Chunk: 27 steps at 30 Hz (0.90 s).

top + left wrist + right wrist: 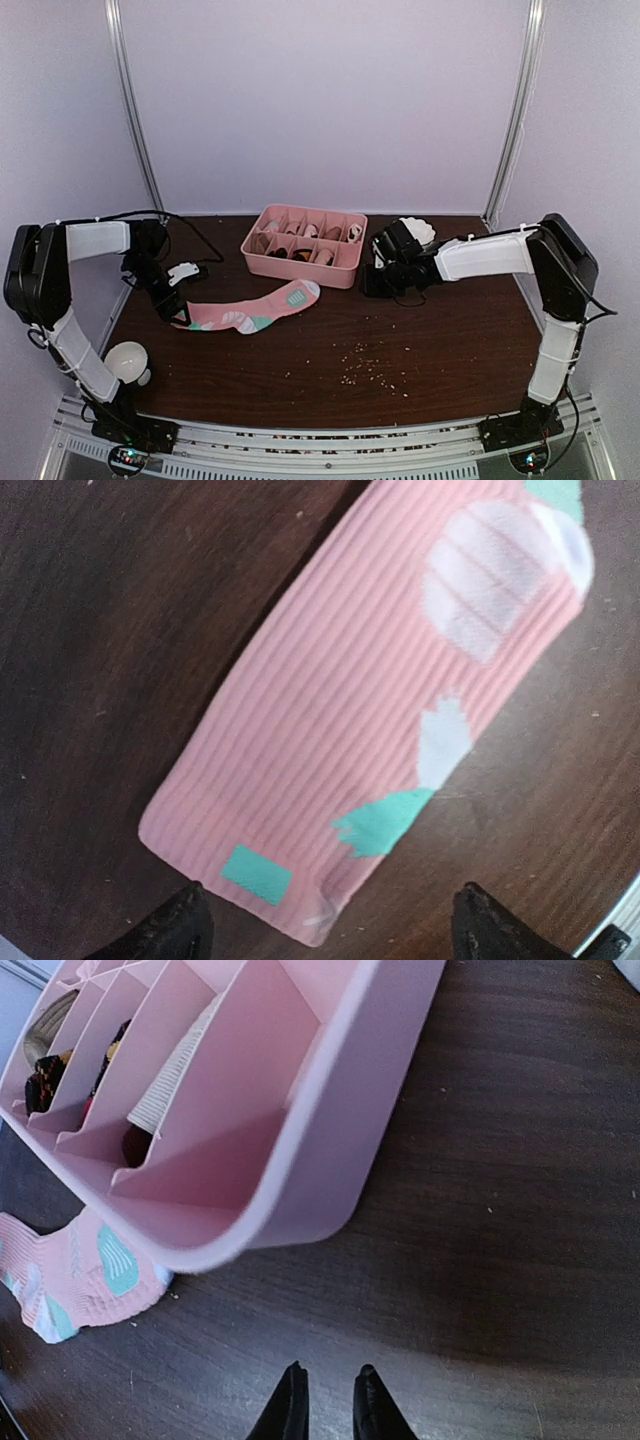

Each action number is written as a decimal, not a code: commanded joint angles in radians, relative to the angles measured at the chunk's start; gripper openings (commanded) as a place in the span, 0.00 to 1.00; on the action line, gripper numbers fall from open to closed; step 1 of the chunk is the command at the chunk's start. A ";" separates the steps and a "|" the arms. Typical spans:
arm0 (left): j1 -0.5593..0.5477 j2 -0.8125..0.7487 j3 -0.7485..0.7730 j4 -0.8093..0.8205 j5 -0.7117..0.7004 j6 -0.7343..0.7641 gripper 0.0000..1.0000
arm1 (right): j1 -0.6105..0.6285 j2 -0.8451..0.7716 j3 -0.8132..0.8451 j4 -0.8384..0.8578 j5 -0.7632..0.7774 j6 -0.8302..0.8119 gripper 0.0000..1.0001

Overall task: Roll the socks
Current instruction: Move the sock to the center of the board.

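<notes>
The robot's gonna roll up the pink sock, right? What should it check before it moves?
1. Is the pink sock lying flat on the table? Ok.
2. Is the left hand open over the sock's end with the teal rectangle? Ok.
3. Is the left hand touching the sock? Cannot tell.
4. Is the right hand ready to help? Not ok: it is nearly shut and empty, beside the tray, with only the sock's far tip nearby.
5. Has the other sock been found? Cannot tell: a cream ribbed thing sits in one tray compartment.
</notes>
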 commanded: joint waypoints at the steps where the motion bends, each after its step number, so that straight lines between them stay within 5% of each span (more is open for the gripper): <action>1: -0.066 0.048 0.001 0.128 -0.210 -0.043 0.85 | -0.005 0.064 0.164 -0.026 -0.025 -0.023 0.15; 11: -0.233 0.154 0.052 0.118 -0.328 -0.057 0.84 | -0.006 0.163 0.312 -0.086 -0.068 -0.068 0.17; 19: -0.376 0.153 0.029 -0.079 -0.089 -0.008 0.77 | 0.087 -0.008 0.052 0.056 0.012 -0.032 0.24; 27: -0.560 0.176 0.002 -0.198 0.096 0.055 0.77 | 0.237 0.080 0.145 0.055 -0.009 -0.076 0.24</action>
